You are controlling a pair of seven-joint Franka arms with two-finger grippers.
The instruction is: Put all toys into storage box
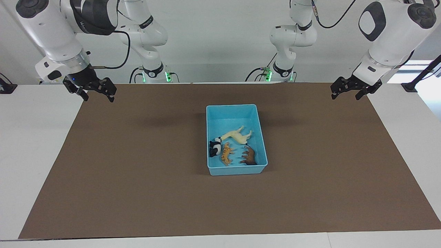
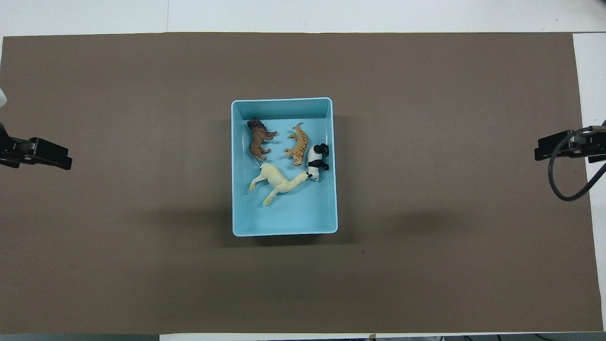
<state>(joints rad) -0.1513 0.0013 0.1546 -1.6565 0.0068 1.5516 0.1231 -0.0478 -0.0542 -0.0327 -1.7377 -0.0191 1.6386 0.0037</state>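
The light blue storage box [image 1: 231,106] [image 2: 281,100] sits in the middle of the brown mat. All the toys lie on their sides inside it: a cream llama [image 1: 237,135] [image 2: 279,182], a black-and-white panda [image 1: 215,147] [image 2: 318,162], an orange cat [image 1: 226,153] [image 2: 298,148] and a brown lion [image 1: 250,156] [image 2: 258,142]. My right gripper [image 1: 98,98] hangs open and empty over the middle of the mat's edge at the right arm's end. Over the middle of the edge at the left arm's end, my left gripper [image 1: 345,97] is open and empty too.
The brown mat [image 1: 137,179] covers most of the white table [image 1: 34,144], with bare white strips at both ends. Both arm bases [image 1: 155,74] stand at the robots' edge. A black cable [image 2: 565,184] loops below the right wrist.
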